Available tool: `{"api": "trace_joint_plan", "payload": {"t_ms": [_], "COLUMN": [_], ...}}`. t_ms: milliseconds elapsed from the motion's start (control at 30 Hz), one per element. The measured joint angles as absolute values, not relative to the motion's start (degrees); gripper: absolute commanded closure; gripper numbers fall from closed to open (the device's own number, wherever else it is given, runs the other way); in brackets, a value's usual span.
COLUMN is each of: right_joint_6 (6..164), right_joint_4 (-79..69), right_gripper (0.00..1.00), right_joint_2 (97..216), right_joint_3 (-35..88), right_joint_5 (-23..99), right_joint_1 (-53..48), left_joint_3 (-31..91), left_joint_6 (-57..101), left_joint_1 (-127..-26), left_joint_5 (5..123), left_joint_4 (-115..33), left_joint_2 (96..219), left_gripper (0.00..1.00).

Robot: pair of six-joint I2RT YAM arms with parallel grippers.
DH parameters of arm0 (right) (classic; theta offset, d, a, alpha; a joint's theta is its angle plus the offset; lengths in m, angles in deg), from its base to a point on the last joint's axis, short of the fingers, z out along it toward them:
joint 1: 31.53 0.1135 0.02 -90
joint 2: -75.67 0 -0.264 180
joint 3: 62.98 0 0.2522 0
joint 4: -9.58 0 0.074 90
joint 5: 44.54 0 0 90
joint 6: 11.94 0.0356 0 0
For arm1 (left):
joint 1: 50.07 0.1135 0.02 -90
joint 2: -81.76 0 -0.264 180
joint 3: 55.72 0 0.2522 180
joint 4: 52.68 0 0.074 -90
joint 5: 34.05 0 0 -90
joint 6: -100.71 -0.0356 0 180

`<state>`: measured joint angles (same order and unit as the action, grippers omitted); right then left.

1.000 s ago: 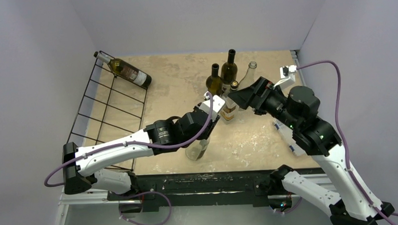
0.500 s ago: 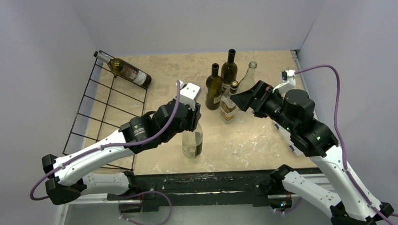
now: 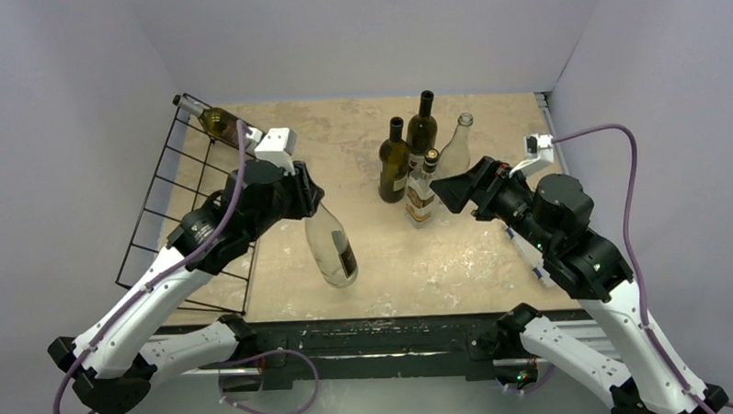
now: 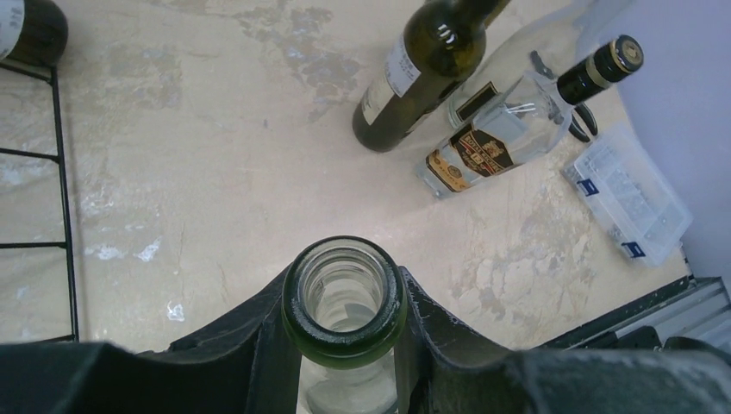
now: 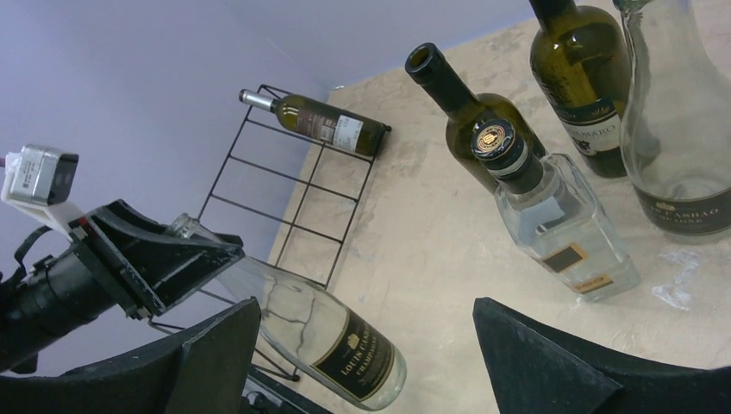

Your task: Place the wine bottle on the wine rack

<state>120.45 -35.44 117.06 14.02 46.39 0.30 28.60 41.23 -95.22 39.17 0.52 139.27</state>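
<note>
Over the table's (image 3: 342,134) left half, the left arm reaches up and forward from its near-left base. It passes above the near right edge of the rack (image 4: 65,216), and its wrist turns to the right. The left gripper (image 3: 303,198) is clamped on the neck of a clear bottle (image 3: 335,252). In the wrist view a black finger (image 4: 259,341) presses on each side just under the open mouth.

The right arm rises from the near-right corner and bends at the elbow. Its right gripper (image 3: 443,188) points left with the jaws spread wide and nothing between them, near a square clear bottle (image 3: 420,194) with a black cap.

The held bottle is tilted, with its mouth up toward the far left and its base down toward the near right. Its long axis runs diagonally across the table. It is just right of the rack's near end and is not on the rack. Whether its base touches the table cannot be told.

The rack slopes up toward the left wall along the table's left side. A second bottle (image 5: 315,121) lies across its far end, neck toward the far-left corner.

The table is beige and stone-patterned with pale scuffs. Two dark green bottles (image 3: 394,165) and a tall clear one (image 3: 457,141) stand behind the square bottle. A clear plastic box (image 4: 627,203) lies by the right edge. Pale lilac-grey walls close in the left, far and right sides.
</note>
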Motion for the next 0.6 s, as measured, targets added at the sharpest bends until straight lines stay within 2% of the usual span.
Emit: {"api": "trace_joint_plan", "payload": {"t_ms": [600], "right_joint_6": [113.4], "right_joint_4": [-35.6], "right_gripper": [0.02], "right_joint_2": [118.9], "right_joint_3": [14.1], "right_joint_5": [48.1], "right_joint_1": [0.3], "left_joint_3": [28.9], "left_joint_6": [44.9], "left_joint_1": [-70.2], "left_joint_5": [52.2], "left_joint_4": [3.5], "left_joint_2": [138.4], "left_gripper": [1.00]}}
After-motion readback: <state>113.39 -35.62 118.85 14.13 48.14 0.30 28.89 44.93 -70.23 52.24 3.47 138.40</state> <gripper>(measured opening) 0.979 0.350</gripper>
